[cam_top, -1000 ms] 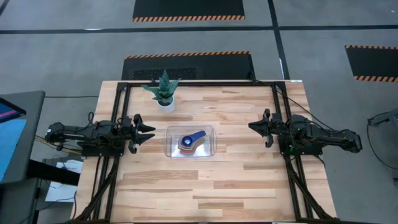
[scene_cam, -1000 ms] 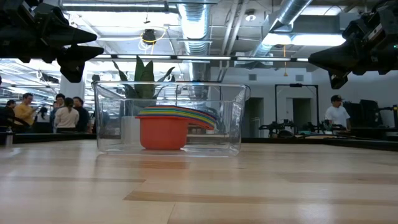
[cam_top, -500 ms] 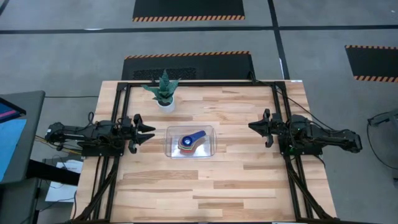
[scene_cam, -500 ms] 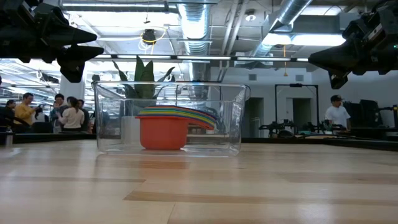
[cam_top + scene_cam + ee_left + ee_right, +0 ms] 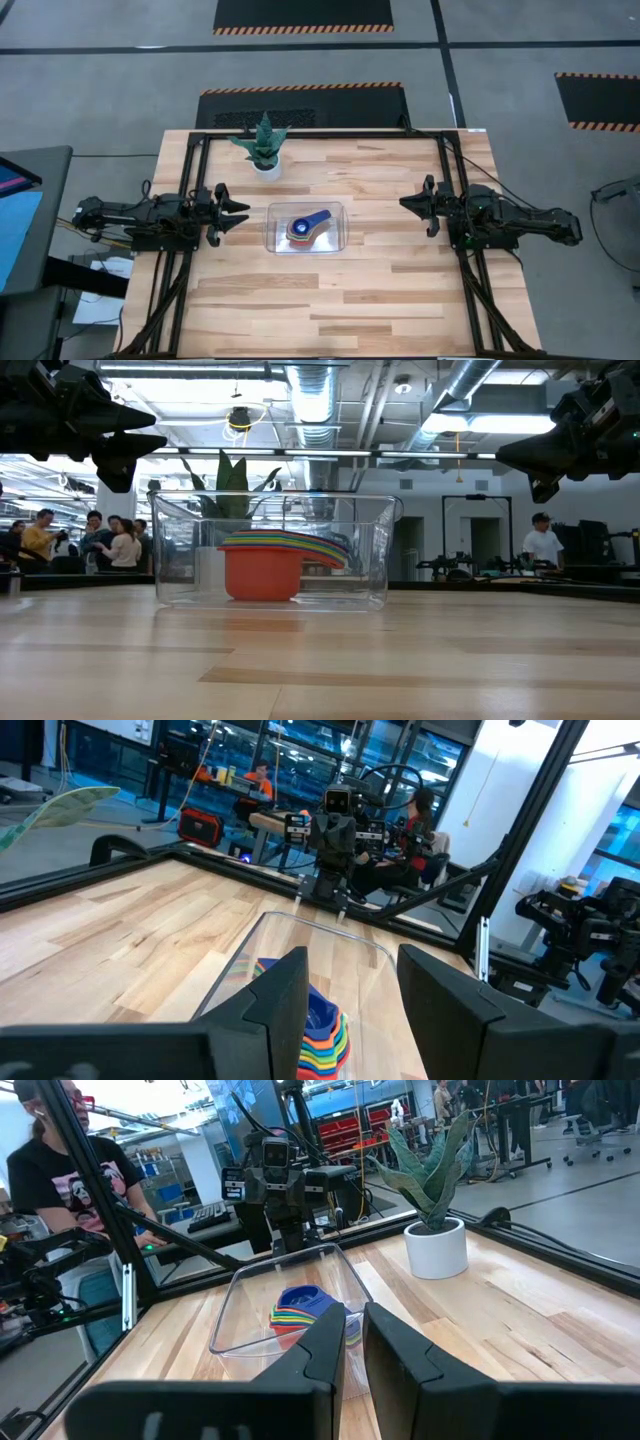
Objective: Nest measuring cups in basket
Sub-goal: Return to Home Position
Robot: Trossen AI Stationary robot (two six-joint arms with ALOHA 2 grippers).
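Your left gripper (image 5: 240, 213) hangs released, fingers apart on nothing; your right gripper (image 5: 408, 204) holds its fingers narrowly apart, also gripping nothing. Between them, the clear, round-cornered plastic basket (image 5: 275, 240) sits on the pale wood table (image 5: 400, 290), holding one nested stack of glossy measuring cups (image 5: 305, 227), red lowest, blue topmost. Nothing has moved since earlier.

The high camera looks straight down on the whole bench (image 5: 400, 290). The low one looks level across it. Both wrist cameras face the clear basket (image 5: 306, 228) from opposite sides.
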